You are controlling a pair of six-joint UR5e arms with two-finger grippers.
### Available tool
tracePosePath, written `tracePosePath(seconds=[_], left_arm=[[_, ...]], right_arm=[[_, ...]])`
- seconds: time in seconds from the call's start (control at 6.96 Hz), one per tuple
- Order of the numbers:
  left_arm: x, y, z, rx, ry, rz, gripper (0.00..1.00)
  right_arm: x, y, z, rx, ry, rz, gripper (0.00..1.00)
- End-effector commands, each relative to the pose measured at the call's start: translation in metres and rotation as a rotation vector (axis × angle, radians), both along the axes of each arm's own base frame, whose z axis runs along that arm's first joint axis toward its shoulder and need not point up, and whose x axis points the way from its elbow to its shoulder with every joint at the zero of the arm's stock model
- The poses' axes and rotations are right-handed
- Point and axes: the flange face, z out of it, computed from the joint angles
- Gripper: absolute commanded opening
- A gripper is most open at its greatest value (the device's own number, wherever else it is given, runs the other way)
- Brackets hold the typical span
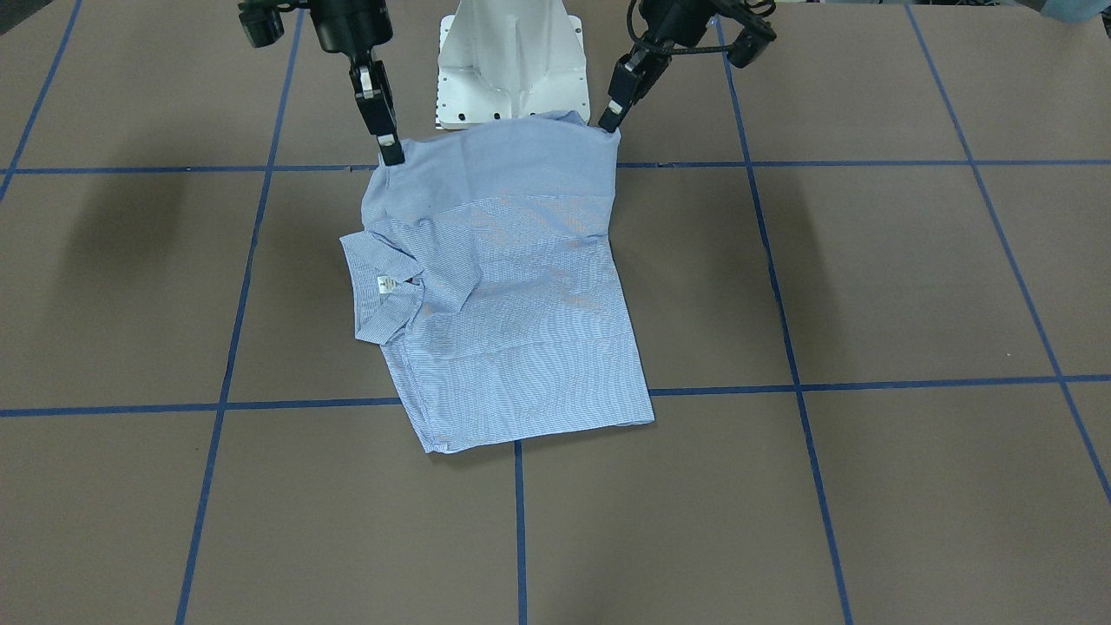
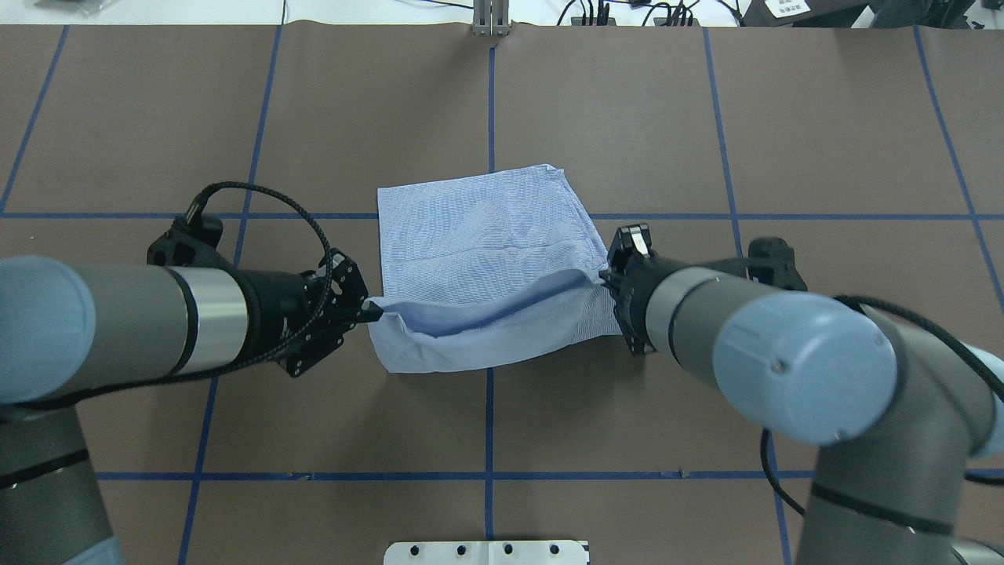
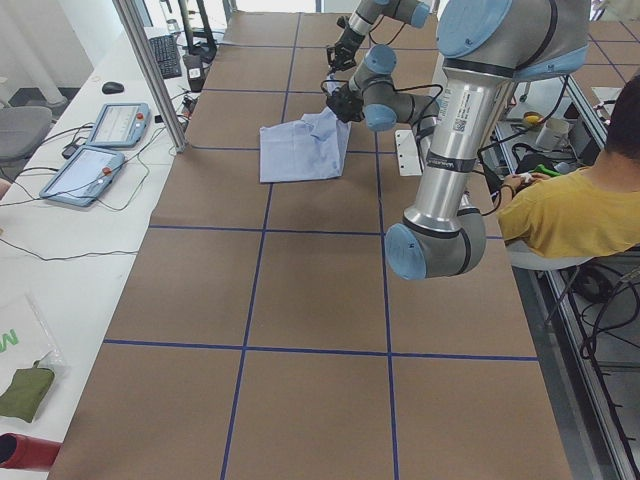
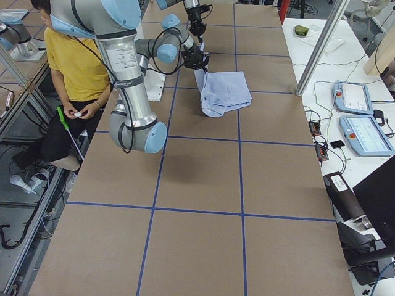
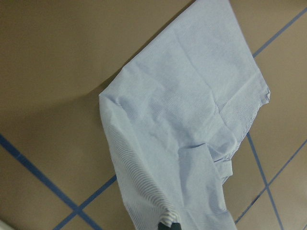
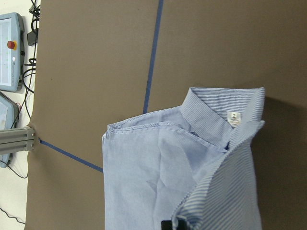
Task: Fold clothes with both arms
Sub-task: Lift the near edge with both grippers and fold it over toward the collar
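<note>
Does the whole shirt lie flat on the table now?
No, the left gripper and the right gripper each hold a corner of the shirt raised, and only the rest lies on the table.

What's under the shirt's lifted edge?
The shirt, pinched up by the left gripper and right gripper, hides that space itself; only brown table shows around it.

Robotics laboratory: two jointed tubular arms, the left arm (image 3: 452,150) and the right arm (image 4: 126,68), are seen at a wide brown tabletop (image 3: 300,290) gridded with blue tape (image 1: 521,529), with a white pedestal (image 1: 512,69) between them. Teach pendants (image 3: 118,124) and a keyboard (image 3: 165,57) are laid on a white side surface (image 3: 60,290) beside an aluminium post (image 3: 155,75). A person (image 3: 570,215) is seated beside the rig.
</note>
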Motion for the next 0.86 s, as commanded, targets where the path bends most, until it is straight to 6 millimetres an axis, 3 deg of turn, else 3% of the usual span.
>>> tracePosePath(seconds=[0.0, 0.14, 0.29, 0.57, 0.72], left_arm=[[-0.004, -0.085, 0.012, 0.048, -0.085, -0.029, 0.00], [0.002, -0.116, 0.018, 0.056, -0.127, -0.049, 0.00], [0.015, -0.132, 0.031, 0.058, -0.155, -0.046, 0.00], [0.041, -0.168, 0.063, 0.066, -0.150, -0.063, 0.00], [0.056, -0.187, 0.062, 0.065, -0.152, -0.071, 0.00]], right_arm=[[-0.006, -0.084, 0.001, -0.023, 0.070, 0.022, 0.00], [-0.025, -0.119, 0.015, -0.018, 0.044, 0.040, 0.00], [-0.042, -0.140, 0.031, -0.013, 0.040, 0.034, 0.00], [-0.083, -0.184, 0.024, -0.031, 0.101, 0.012, 0.00], [-0.094, -0.196, 0.022, -0.038, 0.112, 0.000, 0.00]])
